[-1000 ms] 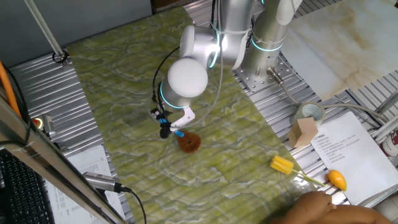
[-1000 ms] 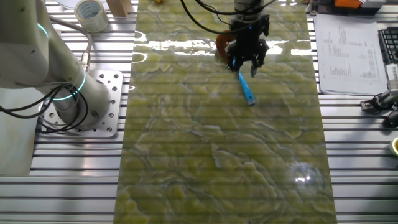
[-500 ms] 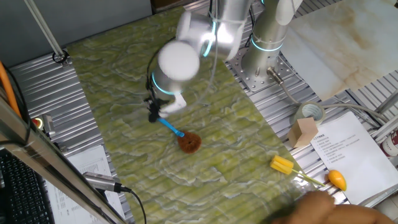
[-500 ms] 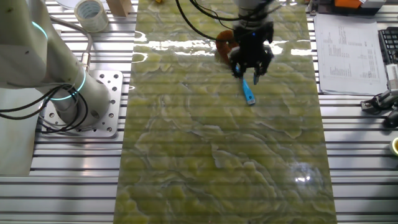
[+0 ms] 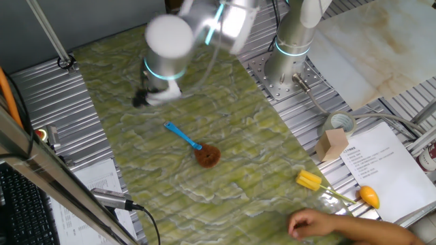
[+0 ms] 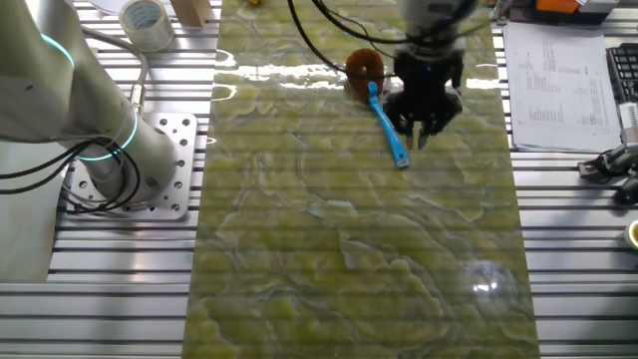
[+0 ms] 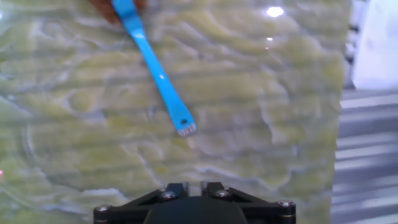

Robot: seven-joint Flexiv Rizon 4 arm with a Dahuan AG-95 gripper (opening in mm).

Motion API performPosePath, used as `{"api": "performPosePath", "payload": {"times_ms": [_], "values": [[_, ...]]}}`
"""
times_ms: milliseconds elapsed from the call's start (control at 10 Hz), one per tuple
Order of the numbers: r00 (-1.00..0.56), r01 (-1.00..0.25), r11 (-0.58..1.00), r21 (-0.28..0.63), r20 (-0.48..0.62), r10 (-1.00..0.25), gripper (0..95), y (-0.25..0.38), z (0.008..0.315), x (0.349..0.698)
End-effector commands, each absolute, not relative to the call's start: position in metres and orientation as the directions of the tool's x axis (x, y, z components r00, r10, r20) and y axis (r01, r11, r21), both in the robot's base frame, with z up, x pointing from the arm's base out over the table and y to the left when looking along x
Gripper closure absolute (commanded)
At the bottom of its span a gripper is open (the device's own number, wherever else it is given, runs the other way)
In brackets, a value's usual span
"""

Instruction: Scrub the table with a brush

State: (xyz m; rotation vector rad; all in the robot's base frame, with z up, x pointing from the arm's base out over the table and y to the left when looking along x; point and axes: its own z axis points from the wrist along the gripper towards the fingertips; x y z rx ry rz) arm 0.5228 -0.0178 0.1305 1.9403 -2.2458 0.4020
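Observation:
The brush lies flat on the green-yellow marbled table [image 5: 238,184], its blue handle [image 5: 180,134] pointing up-left from the brown-orange head [image 5: 206,156]. In the other fixed view the handle [image 6: 384,115] runs down from the head [image 6: 364,66]. My gripper [image 5: 145,99] hovers up-left of the handle end, apart from it and empty. In the other fixed view it [image 6: 424,115] is just right of the handle. The hand view shows the handle [image 7: 158,74] ahead on the table [image 7: 261,124], the head cut off at the top, and the gripper [image 7: 194,185] with a narrow gap between its jaws.
A yellow-headed tool [image 5: 310,180] and a separate orange object lie at the table's right edge. A person's hand [image 5: 320,223] reaches in near them. A tape roll [image 5: 338,123], a wooden block [image 5: 334,144] and papers [image 5: 381,163] sit right. The arm's base [image 5: 289,61] stands behind.
My gripper has let go of the brush handle and moved up-left away from it. The brush stays lying on the table. The person's hand has come further into view.

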Motion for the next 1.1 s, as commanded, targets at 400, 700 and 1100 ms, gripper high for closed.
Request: {"api": "performPosePath", "payload": {"times_ms": [400, 700, 1100], "values": [[-0.707, -0.707, 0.705, -0.043, 0.047, -0.706, 95.0, -0.053, 0.158, 0.528], [-0.806, -0.591, 0.806, 0.014, 0.013, -0.591, 95.0, -0.063, 0.165, 0.522], [-0.955, -0.291, 0.948, 0.126, 0.022, -0.296, 95.0, -0.064, 0.157, 0.522]]}}
